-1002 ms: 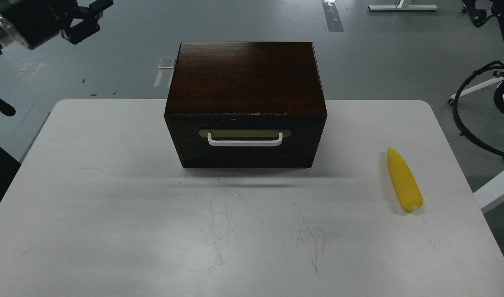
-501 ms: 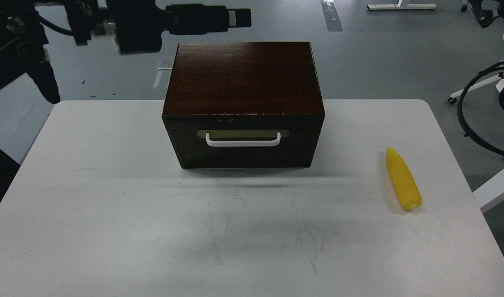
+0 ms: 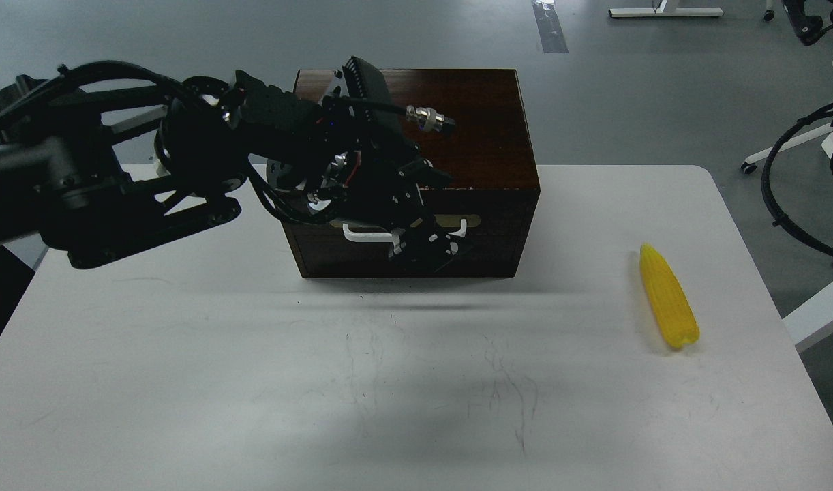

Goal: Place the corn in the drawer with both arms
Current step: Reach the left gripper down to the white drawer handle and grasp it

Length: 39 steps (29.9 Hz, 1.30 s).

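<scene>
The dark brown wooden box [image 3: 488, 129] stands at the back middle of the white table [image 3: 185, 354]. Its drawer [image 3: 502, 249] is closed, and part of the white bar handle [image 3: 360, 236] and brass plate show. My left arm reaches in from the left, and its gripper [image 3: 427, 249] hangs right in front of the handle's middle. It is dark against the dark wood, so its fingers cannot be told apart. The yellow corn [image 3: 669, 298] lies on the table at the right, pointed end away from me. My right gripper is out of view.
The table's right edge runs just past the corn. Black cables and white stand legs [image 3: 791, 143] are on the floor beyond the table's right side. Faint scratch marks cross the table in front of the box.
My left arm has swung down from above the box's back left, and its gripper now sits in front of the drawer handle. The corn and the box have not moved.
</scene>
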Motion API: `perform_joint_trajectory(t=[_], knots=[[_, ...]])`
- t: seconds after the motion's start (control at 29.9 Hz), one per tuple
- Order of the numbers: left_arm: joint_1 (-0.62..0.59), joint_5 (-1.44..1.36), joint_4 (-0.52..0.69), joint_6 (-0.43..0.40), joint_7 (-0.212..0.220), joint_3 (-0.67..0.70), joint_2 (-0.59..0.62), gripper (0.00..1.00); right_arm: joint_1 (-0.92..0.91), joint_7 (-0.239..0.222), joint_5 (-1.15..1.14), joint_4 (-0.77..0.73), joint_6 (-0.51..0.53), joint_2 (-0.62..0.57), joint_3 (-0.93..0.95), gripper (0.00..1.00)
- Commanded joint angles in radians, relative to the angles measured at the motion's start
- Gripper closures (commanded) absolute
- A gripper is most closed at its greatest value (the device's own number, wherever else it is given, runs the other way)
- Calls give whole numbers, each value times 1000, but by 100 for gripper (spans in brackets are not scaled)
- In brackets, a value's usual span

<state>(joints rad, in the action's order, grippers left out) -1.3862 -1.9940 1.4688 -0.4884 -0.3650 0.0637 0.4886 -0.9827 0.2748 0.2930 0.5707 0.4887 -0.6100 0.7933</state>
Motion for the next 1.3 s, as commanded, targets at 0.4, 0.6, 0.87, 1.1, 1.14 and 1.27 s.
perform_joint_trajectory(t=[0.4, 0.6, 0.87, 1.1, 1.14, 1.27], knots=[[15, -89, -45, 0, -6, -82, -18, 10, 147, 1, 2, 5, 0, -5, -14, 0], [32, -89, -58, 0, -6, -85, -18, 10, 145, 4, 2, 5, 0, -1, -9, 0], [56, -89, -134, 0, -8, -84, -25, 10, 141, 6, 2, 6, 0, -1, 0, 0], [62, -91, -137, 0, -15, -116, -18, 9, 141, 6, 2, 5, 0, -1, 3, 0], [61, -91, -139, 0, -15, -128, -18, 9, 141, 6, 2, 5, 0, -1, 3, 0], [62, -91, -148, 0, -14, -142, -19, 9, 141, 6, 2, 5, 0, -2, 3, 0]])
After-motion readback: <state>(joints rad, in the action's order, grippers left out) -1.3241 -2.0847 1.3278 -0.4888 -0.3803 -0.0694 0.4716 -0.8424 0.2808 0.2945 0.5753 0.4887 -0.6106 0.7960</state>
